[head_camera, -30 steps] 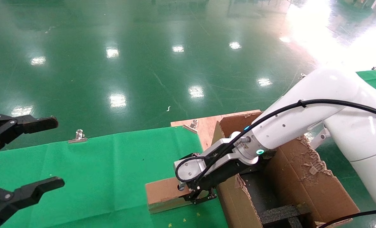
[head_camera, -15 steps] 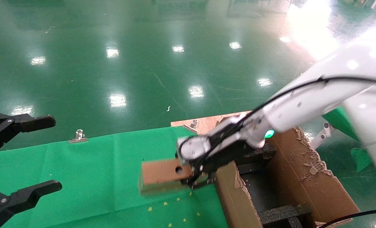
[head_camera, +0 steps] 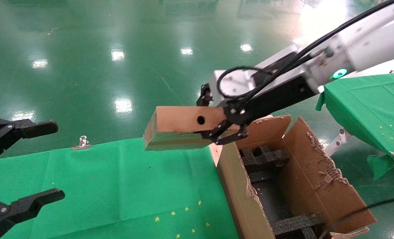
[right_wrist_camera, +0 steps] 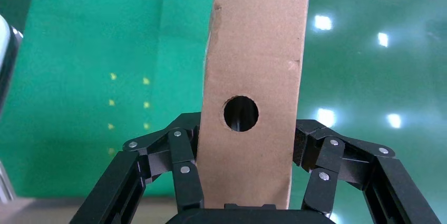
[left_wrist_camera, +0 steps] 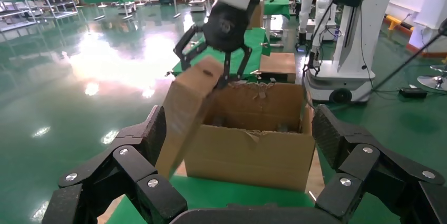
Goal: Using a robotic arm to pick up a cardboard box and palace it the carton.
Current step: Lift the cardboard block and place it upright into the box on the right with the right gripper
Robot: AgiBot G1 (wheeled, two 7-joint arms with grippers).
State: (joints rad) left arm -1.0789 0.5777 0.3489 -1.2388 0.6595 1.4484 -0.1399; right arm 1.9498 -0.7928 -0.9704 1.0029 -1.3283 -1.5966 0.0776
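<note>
Between the fingers of the right end effector, closed on its one end, the cardboard box hangs in the air above the green surface. The carton lies just below and beside, so the box can clear its wall. The left end effector waits open, well apart.

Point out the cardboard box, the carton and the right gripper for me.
cardboard box (head_camera: 180, 124), head view, holed top face.
carton (head_camera: 329, 196), head view, right outer wall.
right gripper (head_camera: 228, 129), head view, between fingertips gripping the box end.
</note>
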